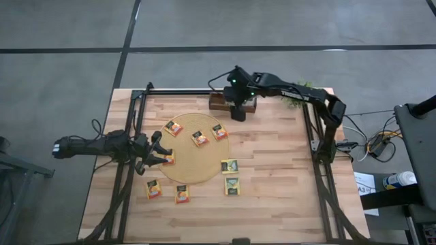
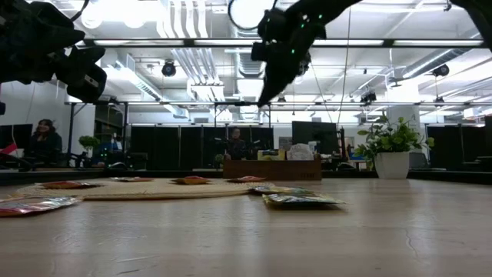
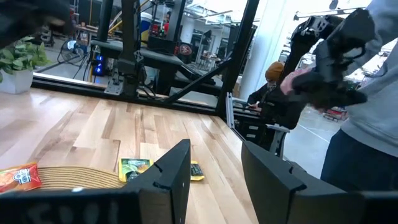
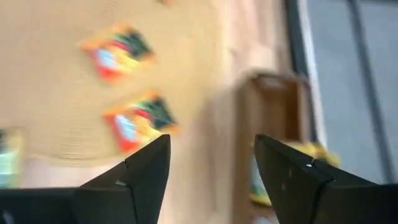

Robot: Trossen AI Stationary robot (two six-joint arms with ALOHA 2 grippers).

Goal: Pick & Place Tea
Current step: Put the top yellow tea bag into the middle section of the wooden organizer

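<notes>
Hovering with jaws apart and empty, the right gripper (image 1: 238, 113) is by the wooden tray (image 1: 219, 102) at the tabletop's far edge, so next it should reach a tea sachet (image 1: 220, 132) on the round mat (image 1: 194, 159), while the left gripper (image 1: 158, 151), also open, waits at the mat's left edge.

bare wood (image 1: 272, 163) right of mat (image 1: 187, 160), tray (image 1: 221, 102) at far edge

Orange tea sachets (image 1: 199, 139) and green-yellow sachets (image 1: 232, 185) lie on a tan woven mat (image 1: 204, 170) and pale striped wooden desk (image 1: 272, 177); the tray (image 1: 219, 103) is brown.
</notes>
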